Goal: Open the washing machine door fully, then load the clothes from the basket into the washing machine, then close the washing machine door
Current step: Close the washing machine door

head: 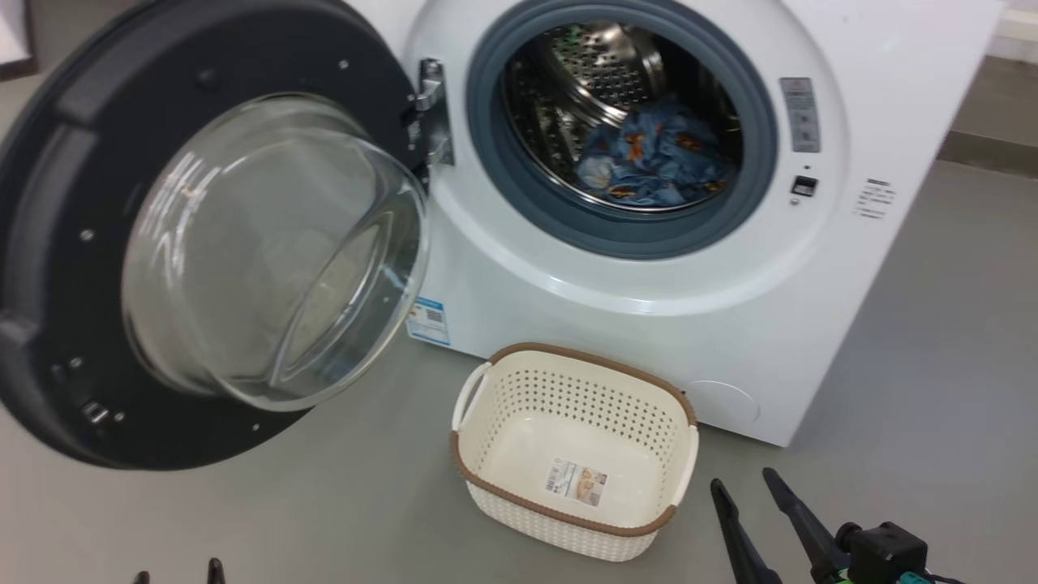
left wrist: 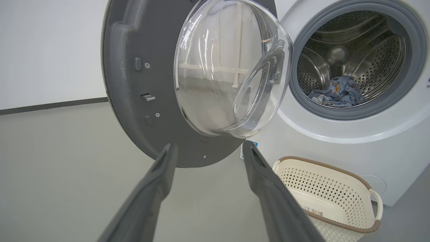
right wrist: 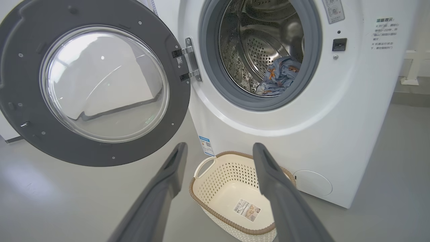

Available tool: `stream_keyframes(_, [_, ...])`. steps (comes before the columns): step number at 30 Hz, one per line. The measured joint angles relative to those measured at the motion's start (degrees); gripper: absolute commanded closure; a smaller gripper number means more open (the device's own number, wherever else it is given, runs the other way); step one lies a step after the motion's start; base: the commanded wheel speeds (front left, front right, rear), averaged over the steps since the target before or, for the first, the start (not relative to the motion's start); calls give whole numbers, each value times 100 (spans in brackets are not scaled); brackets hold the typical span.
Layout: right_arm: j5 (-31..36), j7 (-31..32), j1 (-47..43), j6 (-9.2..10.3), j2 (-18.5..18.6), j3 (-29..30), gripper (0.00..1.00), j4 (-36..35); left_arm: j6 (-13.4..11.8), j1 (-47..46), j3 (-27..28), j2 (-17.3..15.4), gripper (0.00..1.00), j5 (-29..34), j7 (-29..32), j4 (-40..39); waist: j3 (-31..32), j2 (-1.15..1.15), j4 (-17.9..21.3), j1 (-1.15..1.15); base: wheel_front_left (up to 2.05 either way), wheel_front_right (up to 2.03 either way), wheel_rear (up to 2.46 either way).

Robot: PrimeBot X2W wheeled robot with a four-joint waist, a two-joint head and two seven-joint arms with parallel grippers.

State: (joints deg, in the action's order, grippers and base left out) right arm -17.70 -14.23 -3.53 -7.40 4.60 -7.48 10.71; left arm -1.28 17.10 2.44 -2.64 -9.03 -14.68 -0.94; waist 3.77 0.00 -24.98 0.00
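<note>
The washing machine [head: 649, 308] stands with its door [head: 73, 243] swung wide to the left, glass bowl facing me. The blue printed clothes [head: 649, 158] lie inside the steel drum. On the floor in front sits the cream basket [head: 568, 405], with just a label sticker on its bottom. My right gripper [head: 742, 487] is open at the lower right, just right of the basket, holding nothing. My left gripper [head: 178, 572] shows its fingertips at the bottom left. In the left wrist view the left gripper [left wrist: 208, 148] is open below the door [left wrist: 134, 84]. The right gripper [right wrist: 220, 149] hangs open beside the basket [right wrist: 208, 198].
Grey floor [head: 324, 503] stretches around the machine and below the open door. A white wall with a dark skirting line [left wrist: 50, 107] runs behind the door. A blue label [head: 428, 320] sits low on the machine's front.
</note>
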Motion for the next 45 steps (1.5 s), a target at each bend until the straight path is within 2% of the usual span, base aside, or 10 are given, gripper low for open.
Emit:
stream_keyframes(6, [-1, 0, 162, 0, 52, -242, 0, 90, -169, 13, 85, 1, 0, -141, 0, -147, -121, 0, -334, 0, 0, 0, 0])
stream_keyframes(11, [-16, -1, 515, 0, 170, -482, 0, 235, -391, 30, 130, 1, 0, -292, 0, -312, -288, 0, -464, 0, 0, 0, 0])
stream_keyframes(18, [-88, 0, 831, 0, 256, -719, 0, 455, -564, 155, 148, 2, 0, -414, 0, -470, -431, 0, -569, 0, 0, 0, 0])
stream_keyframes(38, [-265, -1, 943, 0, 332, -780, 0, 559, -664, 159, 180, 2, 1, -442, 0, -527, -432, 0, -572, 0, 0, 0, 0])
stream_keyframes(39, [-265, -1, 941, 0, 331, -771, 0, 552, -694, 159, 194, 3, 55, -482, 0, -555, -434, 0, -574, 0, 0, 0, 0])
stream_keyframes(40, [-265, -1, 941, 0, 331, -764, 0, 544, -708, 159, 207, 1, 100, -519, 0, -572, -435, 0, -575, 0, 0, 0, 0])
stream_keyframes(45, [-264, -1, 940, 0, 326, -730, 0, 533, -700, 159, 301, 3, 100, -689, 0, -614, -449, 0, -584, 0, 0, 0, 0])
